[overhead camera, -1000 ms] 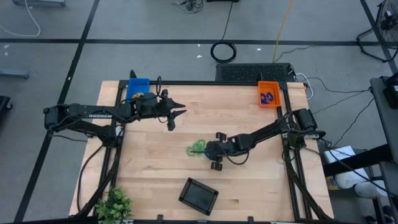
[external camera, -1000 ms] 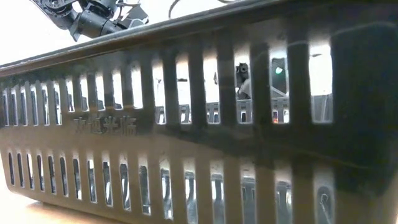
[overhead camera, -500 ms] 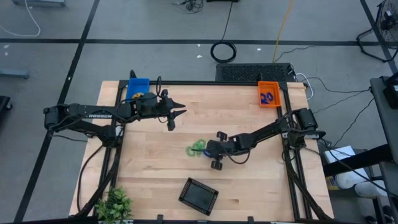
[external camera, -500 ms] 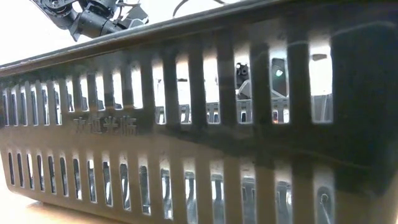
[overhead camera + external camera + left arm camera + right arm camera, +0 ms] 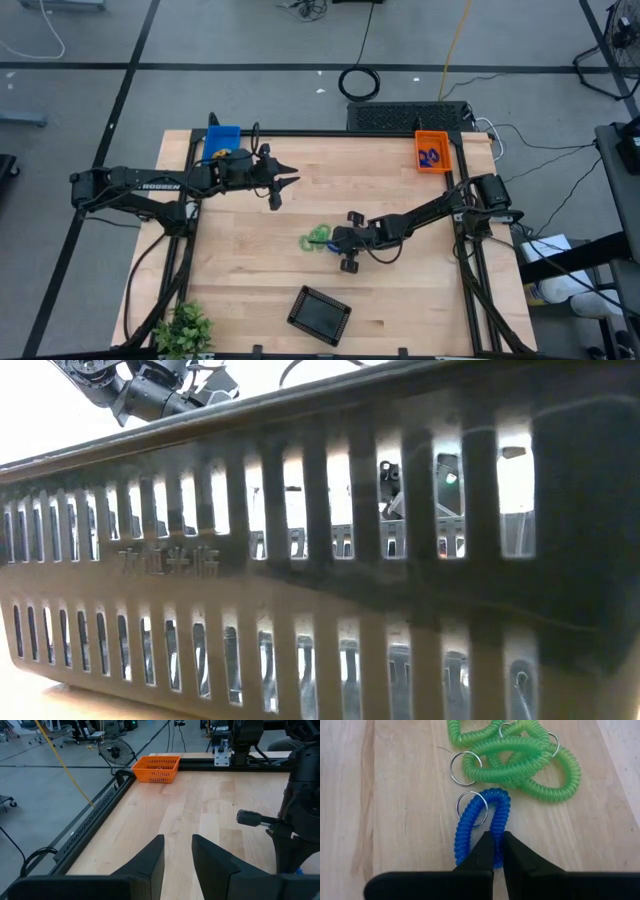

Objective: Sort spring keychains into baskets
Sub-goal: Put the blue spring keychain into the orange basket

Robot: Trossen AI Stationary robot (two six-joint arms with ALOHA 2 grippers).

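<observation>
A blue spring keychain with a metal ring lies on the wood beside a tangle of green keychains, near the table's middle. My right gripper is down at it, shut on the blue coil. My left gripper hovers open over the table's far left part, next to the blue basket; its fingers hold nothing. The orange basket at the far right holds blue keychains. The black basket sits near the near edge. My right gripper pinches one side strand of the blue keychain's loop between its two fingers. It comes slanting down from the table's right. The keychain lies flat on the table, and its ring end points away from the fingers toward the green coils.
The black basket's slotted wall fills the low view, with the left arm above it. A green plant stands at the near left corner. The orange basket shows in the left wrist view. Bare wood lies between the arms.
</observation>
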